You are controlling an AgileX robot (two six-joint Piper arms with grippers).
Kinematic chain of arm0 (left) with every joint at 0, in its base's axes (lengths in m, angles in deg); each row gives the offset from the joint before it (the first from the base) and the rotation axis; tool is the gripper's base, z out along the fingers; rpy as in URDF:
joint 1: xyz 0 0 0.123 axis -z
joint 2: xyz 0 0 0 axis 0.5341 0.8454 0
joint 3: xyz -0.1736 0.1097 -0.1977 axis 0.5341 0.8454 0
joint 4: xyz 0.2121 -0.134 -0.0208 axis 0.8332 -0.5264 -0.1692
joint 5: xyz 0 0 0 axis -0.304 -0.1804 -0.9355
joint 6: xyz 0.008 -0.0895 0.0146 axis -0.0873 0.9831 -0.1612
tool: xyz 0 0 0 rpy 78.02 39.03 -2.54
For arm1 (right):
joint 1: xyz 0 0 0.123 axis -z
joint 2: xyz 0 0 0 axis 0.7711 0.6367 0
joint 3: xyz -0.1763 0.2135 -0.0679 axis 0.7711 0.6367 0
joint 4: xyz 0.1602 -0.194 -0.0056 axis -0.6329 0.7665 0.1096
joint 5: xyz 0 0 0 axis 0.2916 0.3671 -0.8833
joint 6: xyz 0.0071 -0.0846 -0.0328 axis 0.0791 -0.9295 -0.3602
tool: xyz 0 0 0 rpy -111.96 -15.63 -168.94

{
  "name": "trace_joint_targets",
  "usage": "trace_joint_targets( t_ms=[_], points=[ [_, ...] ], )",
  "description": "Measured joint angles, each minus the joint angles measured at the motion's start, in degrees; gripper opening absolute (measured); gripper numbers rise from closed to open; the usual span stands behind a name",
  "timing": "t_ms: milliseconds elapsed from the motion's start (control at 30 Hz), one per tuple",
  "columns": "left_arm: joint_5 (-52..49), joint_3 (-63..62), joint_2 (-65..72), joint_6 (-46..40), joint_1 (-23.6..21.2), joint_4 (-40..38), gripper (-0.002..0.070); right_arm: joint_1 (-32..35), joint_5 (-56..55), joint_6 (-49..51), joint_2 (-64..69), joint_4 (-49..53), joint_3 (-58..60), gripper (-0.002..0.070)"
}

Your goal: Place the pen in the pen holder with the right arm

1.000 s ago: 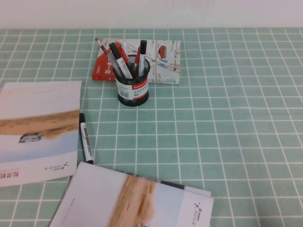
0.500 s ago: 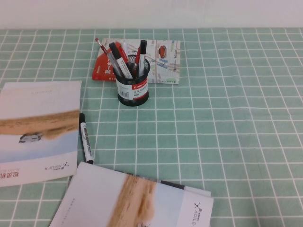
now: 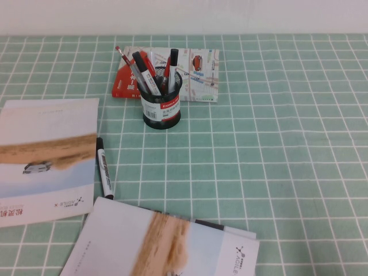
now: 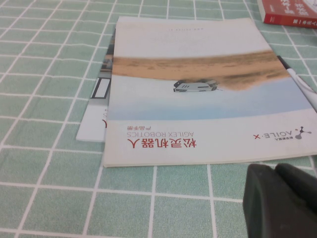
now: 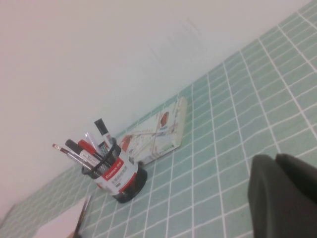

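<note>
The pen (image 3: pixel 104 167) lies flat on the green checked cloth, beside the right edge of the left booklet, with its black cap pointing away from me. It also shows at the edge of the left wrist view (image 4: pixel 300 83). The pen holder (image 3: pixel 161 103) stands upright further back, holding several red pens and black-capped markers; it also shows in the right wrist view (image 5: pixel 119 173). Neither arm shows in the high view. My left gripper (image 4: pixel 275 171) is shut and empty near the left booklet's front edge. My right gripper (image 5: pixel 276 161) is shut and empty, well away from the holder.
A booklet (image 3: pixel 46 155) lies at the left and another (image 3: pixel 161 241) at the front. A book with a red and map-patterned cover lies just behind the holder. Bare cloth lies to the right of the holder.
</note>
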State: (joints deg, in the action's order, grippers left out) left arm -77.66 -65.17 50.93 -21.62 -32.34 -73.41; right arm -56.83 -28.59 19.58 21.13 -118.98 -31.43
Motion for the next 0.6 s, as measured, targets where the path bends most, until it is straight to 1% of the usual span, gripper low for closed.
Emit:
trace_joint_targets(
  t_ms=[133,267,400,600],
  points=[
    [0.00,0.00,0.00,0.00,0.00,0.00,-0.0004,0.00,0.27,0.00,0.00,-0.78,0.00,-0.0019],
    [0.00,0.00,0.00,0.00,0.00,0.00,-0.0004,0.00,4.37,0.00,1.22,-1.51,-1.33,-0.0019],
    [0.00,0.00,0.00,0.00,0.00,0.00,-0.0004,0.00,8.27,0.00,9.79,-1.52,-6.94,-0.0019],
    [0.00,0.00,0.00,0.00,0.00,0.00,-0.0004,0.00,14.95,0.00,24.79,5.22,-17.48,-0.0019]
  ],
)
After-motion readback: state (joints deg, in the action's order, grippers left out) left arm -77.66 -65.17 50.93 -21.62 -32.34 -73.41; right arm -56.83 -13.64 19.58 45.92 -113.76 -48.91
